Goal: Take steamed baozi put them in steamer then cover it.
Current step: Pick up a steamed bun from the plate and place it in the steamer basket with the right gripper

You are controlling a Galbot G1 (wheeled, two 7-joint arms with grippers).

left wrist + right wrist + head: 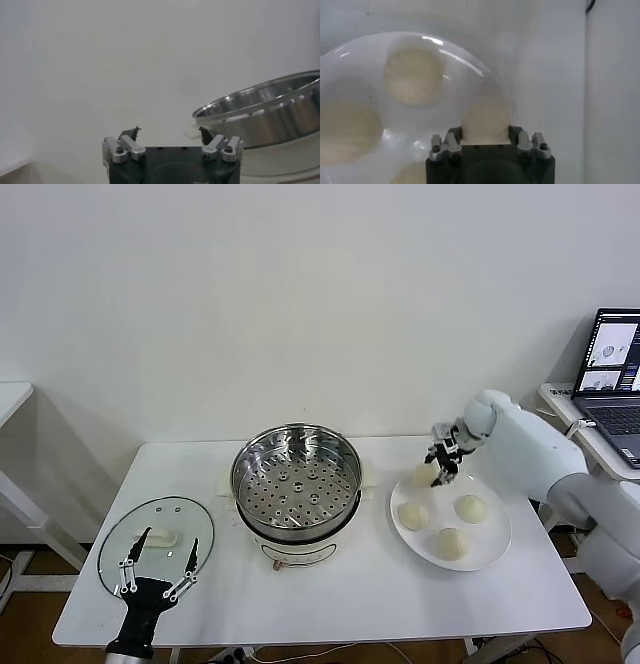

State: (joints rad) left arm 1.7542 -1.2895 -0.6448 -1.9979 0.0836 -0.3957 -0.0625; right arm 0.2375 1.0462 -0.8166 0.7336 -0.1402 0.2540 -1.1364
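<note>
Three baozi (450,542) are sitting on the plate (497,546) at right-centre; the right gripper (441,466) is clamping a fourth, partly hiding it. Left gripper (160,568) is hovering spread wide over the cover (112,552) at lower left, the steamer (296,479) standing apart at centre.

Overhead head view of whole table (330,604); wrist views low, close, left showing steamer (296,481), right plate (492,552).

The right pincer (441,464) partly hides 1 baozi (427,474).
</note>
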